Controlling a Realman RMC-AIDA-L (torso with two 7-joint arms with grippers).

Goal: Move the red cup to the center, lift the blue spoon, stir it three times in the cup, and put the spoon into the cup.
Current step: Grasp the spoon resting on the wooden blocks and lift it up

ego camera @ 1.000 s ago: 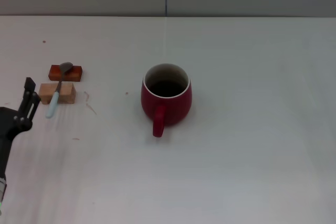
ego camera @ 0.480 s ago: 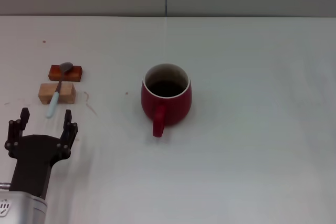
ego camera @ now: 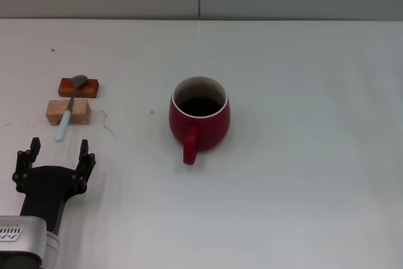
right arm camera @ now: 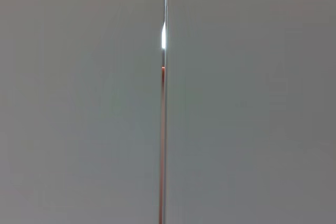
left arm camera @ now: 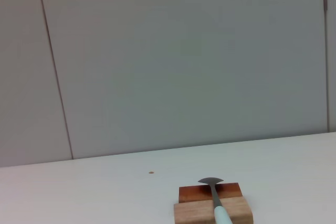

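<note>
Spoon (ego camera: 68,110) propped across two blocks (ego camera: 73,100) near the table's left edge: light, probably slippery; left gripper (ego camera: 55,157) gapes empty, handle-end likeliest grip.

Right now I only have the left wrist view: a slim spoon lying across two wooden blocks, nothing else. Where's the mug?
Observer: The rounded dark-red ceramic mug stands upright mid-table, well to the robot's right of the slim blue-handled metal spoon. Its handle points toward the robot.
Operator: Left gripper?
Observer: The left gripper is on the robot's side of the spoon handle's tip, short of touching it. Its jaws are open and hold nothing.
Operator: Right arm?
Observer: It is absent from the head view. Its wrist camera shows only a grey wall panel.
</note>
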